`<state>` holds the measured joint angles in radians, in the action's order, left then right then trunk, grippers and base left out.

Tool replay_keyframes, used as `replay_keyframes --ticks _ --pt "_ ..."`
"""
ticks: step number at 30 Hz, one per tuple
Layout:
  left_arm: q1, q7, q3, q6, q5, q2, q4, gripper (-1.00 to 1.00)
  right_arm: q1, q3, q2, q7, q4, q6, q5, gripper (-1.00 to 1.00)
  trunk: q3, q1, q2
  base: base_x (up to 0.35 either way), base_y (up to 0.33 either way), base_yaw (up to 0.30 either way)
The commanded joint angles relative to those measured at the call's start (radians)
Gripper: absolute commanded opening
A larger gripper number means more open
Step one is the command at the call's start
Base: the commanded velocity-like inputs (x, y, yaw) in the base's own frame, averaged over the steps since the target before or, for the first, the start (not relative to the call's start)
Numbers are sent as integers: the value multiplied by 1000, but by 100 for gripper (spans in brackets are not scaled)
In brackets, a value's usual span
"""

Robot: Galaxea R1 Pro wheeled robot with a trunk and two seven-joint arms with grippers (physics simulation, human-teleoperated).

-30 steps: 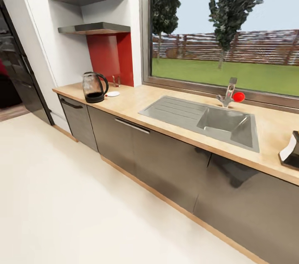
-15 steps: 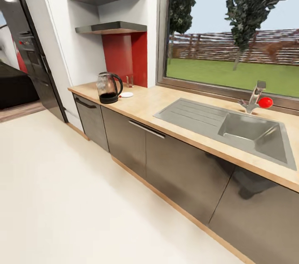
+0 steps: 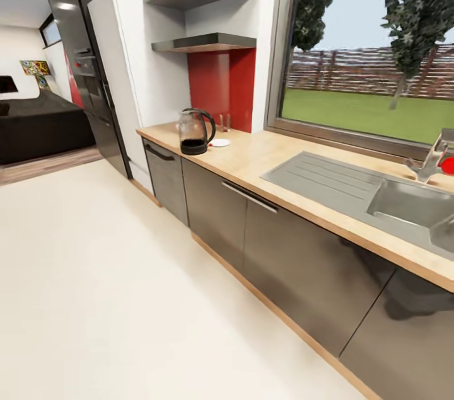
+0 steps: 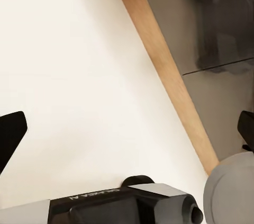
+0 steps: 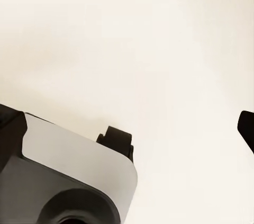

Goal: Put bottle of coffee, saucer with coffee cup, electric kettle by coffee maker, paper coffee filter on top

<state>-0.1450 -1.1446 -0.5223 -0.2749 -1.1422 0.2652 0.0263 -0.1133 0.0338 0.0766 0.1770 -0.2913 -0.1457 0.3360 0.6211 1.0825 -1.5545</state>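
Kitchen run, window-lit. Tabletop [image 3: 277,154]: electric kettle [image 3: 194,130] and saucer [image 3: 219,143] are stationed near its far end, just beside each other, below the kitchen shelf [image 3: 205,42]. Left end effector [image 4: 127,128] and right end effector [image 5: 132,123] are held wide, empty, over floor. Step judged: transit; closer approach to the kettle is called for.

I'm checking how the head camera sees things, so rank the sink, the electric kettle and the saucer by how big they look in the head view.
Largest to smallest:
1. Sink, cut off at the picture's edge and nearer the camera, so its lead is partly nearness.
2. Electric kettle.
3. Saucer, just beside the kettle.
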Motion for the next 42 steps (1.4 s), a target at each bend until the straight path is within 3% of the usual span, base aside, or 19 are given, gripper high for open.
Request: replay_keyframes --ticks 1,14,42 --pt "-1 -1 -8 -6 -7 0 0 100 0 3 0 5 0 -3 4 100 1 0 0 83 20 163" --pt "-1 -1 -8 -6 -7 0 0 100 0 3 0 6 0 -3 5 100 1 0 0 215 95 120" --pt "0 -1 -9 -6 -7 0 0 100 0 3 0 8 0 -3 5 100 1 0 0 38 3 247"
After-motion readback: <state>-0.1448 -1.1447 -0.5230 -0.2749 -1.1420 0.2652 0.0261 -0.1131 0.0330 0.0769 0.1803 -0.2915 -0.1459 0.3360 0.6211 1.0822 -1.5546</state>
